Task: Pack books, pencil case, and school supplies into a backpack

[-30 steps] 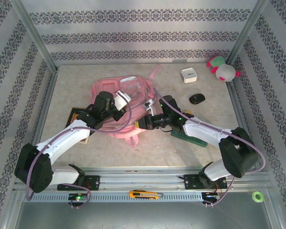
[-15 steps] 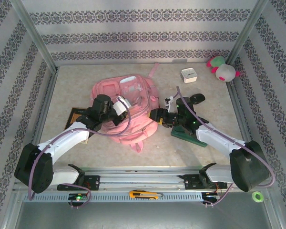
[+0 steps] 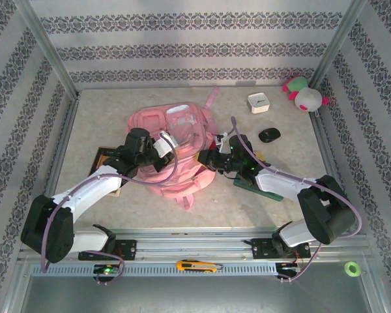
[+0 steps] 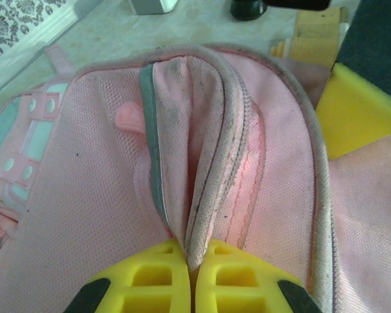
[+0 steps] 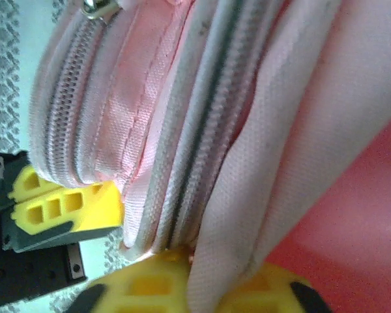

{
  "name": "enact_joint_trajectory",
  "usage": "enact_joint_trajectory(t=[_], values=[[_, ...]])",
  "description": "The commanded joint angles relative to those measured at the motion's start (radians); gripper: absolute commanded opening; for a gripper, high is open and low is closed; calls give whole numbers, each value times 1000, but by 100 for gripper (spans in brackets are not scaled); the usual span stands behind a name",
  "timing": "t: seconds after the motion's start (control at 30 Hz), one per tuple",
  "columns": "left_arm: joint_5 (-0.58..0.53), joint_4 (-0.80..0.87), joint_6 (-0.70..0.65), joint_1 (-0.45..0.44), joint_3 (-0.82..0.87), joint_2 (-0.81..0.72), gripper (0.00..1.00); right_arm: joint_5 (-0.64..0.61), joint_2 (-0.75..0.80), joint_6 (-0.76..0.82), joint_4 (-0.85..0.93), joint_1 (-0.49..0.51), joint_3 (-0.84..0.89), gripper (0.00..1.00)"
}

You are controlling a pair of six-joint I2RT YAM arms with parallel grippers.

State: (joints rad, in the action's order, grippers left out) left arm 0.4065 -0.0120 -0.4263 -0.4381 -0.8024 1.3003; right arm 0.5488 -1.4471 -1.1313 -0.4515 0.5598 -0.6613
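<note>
Pinching backpack (image 3: 146,121) fabric: left end effector (image 4: 189,266), right end effector (image 5: 193,268).

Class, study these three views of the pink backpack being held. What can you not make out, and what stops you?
Inside of the backpack: top and left wrist views, fabric folds hide any contents.
Dark-framed flat item: top view, left arm covers most of it.
Green flat item: top view, right arm lies across it.
White object and black object: left wrist view, cut by the top edge.
</note>
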Motion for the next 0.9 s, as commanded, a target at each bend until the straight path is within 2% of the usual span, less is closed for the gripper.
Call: enact_joint_trajectory(t=[0.0, 0.17, 0.33, 0.4, 0.57, 0.7, 0.87], values=[[-102, -115, 23, -10, -101, 18, 3, -218, 14, -110, -147, 40, 40, 0], [-213, -64, 102, 16, -180, 88, 12, -463, 37, -152, -210, 140, 49, 0], [-241, 4, 190, 23, -227, 74, 41, -634, 10, -187, -289, 208, 55, 0], [-245, 78, 275, 23, -229, 20, 47, -662, -12, -192, -328, 223, 45, 0], [-275, 250, 534, 0, -146, -165, 51, -696, -54, -177, -351, 251, -2, 0], [-341, 372, 708, -93, -54, -293, 51, -702, -84, -167, -377, 270, -30, 0], [-428, 450, 898, -241, -2, -311, 51, -705, -117, -166, -408, 285, -50, 0]])
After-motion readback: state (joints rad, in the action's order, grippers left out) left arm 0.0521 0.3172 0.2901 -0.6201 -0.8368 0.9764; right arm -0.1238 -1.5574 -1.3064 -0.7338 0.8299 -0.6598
